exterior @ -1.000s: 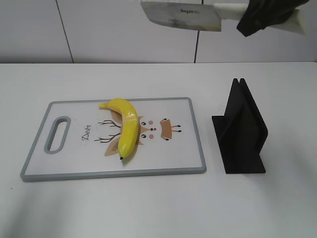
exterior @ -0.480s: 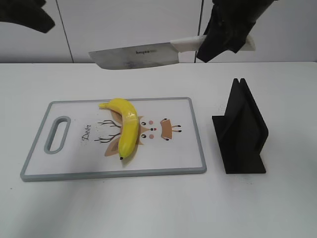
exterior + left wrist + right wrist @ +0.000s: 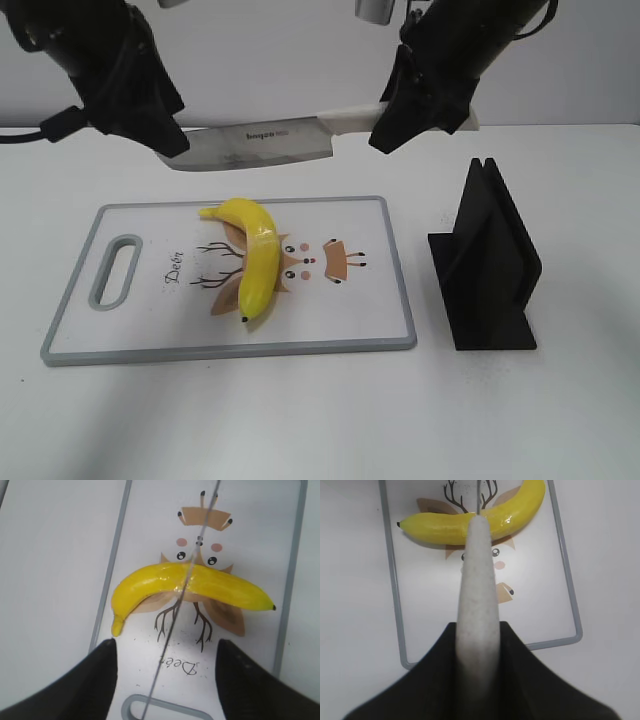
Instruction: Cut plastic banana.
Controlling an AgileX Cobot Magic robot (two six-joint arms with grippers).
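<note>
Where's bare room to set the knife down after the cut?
Bare table in front of the cutting board and between it and the black stand. The board's right part, right of the banana, is also bare. The space above the banana is crowded by the knife.

Plastic banana [image 3: 192,585]: glossy yellow, curved, lying across a white cutting board [image 3: 145,540] with grey rim; dark tip at right, stem end at lower left. It rests over a printed cartoon deer face [image 3: 200,550], antlers and the word "Deer" below. Knife blade [image 3: 182,592]: seen edge-on as a thin line crossing the banana's middle. Left gripper [image 3: 162,680]: two dark fingers [image 3: 95,680] spread apart at the bottom edge, the blade line running between them.
</note>
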